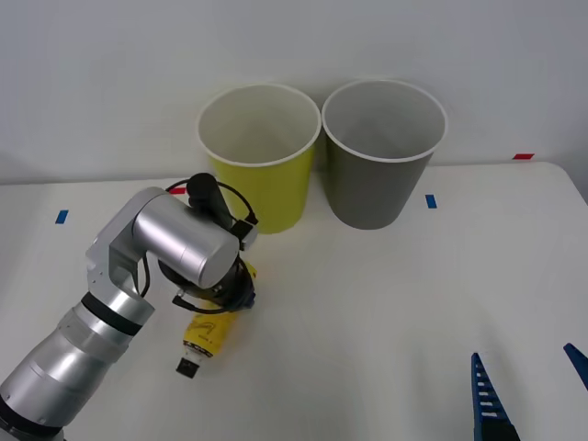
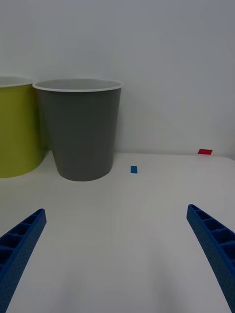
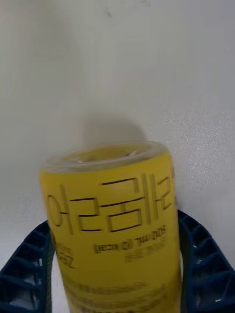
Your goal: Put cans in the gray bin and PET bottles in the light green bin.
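White surface (image 1: 386,312) open across centre and right; far edge against pale wall, right corner rounded near red tape mark (image 1: 523,156). Light green bin (image 1: 258,154) and gray bin (image 1: 381,152) upright at rear centre, rims almost touching, green on robot's left. Blue tape marks (image 1: 430,200) beside gray bin and at far left. Left tool (image 3: 115,264) low over surface, in front of light green bin and toward left; blue ribbed fingers (image 3: 29,264) pressed against both sides of PET bottle (image 1: 208,333), pinching yellow label. Bottle tilted close to horizontal, black cap (image 1: 188,367) pointing toward robot, just above or at surface; contact with surface not determinable. Right tool (image 2: 117,259) parked at near right edge, fingers spread wide, holding nothing, well apart from bins. Left wrist view: dark print on label, bottle base end-on. Right wrist view: gray bin side wall, green bin edge (image 2: 17,132), clear surface between.
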Robot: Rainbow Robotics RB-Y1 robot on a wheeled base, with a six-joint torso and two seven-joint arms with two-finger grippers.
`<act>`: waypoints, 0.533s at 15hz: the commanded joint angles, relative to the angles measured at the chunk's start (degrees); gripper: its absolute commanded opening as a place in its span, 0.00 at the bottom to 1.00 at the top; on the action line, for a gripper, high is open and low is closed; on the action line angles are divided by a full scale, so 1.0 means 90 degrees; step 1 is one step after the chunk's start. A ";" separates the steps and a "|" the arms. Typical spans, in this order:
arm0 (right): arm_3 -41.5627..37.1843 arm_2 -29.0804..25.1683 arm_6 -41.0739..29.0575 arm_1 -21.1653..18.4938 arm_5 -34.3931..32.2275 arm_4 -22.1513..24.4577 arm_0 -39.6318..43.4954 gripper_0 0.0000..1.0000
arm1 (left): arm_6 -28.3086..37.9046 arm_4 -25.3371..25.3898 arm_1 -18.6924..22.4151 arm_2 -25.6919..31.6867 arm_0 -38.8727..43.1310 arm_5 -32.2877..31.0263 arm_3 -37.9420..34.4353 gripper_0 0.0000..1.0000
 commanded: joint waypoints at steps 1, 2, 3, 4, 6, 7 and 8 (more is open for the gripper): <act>0.0000 0.0000 0.0000 0.0000 0.0000 0.0000 0.0000 1.00 | 0.0010 -0.0014 -0.0043 0.0033 0.0010 0.0027 0.0001 0.00; 0.0000 0.0000 0.0000 0.0000 0.0000 0.0000 0.0000 1.00 | 0.0039 -0.0024 -0.0043 0.0033 0.0010 0.0027 -0.0009 0.00; 0.0000 0.0000 0.0000 0.0000 0.0000 0.0000 0.0000 1.00 | 0.0049 -0.0024 -0.0043 0.0033 0.0010 0.0027 -0.0028 0.00; 0.0000 0.0000 0.0000 0.0000 0.0000 0.0000 0.0000 1.00 | 0.0058 -0.0034 -0.0014 0.0004 0.0010 0.0046 -0.0116 0.00; 0.0000 0.0000 0.0000 0.0000 0.0000 0.0000 0.0000 1.00 | 0.0098 -0.0073 0.0143 -0.0103 0.0216 0.0076 -0.0634 0.00; 0.0000 0.0000 0.0000 0.0000 0.0000 0.0000 0.0000 1.00 | 0.0117 -0.0151 0.0201 -0.0103 0.0411 0.0076 -0.1044 0.00; 0.0000 0.0000 0.0000 0.0000 0.0000 0.0000 0.0000 1.00 | 0.0117 -0.0219 0.0318 -0.0094 0.0596 0.0066 -0.1493 0.00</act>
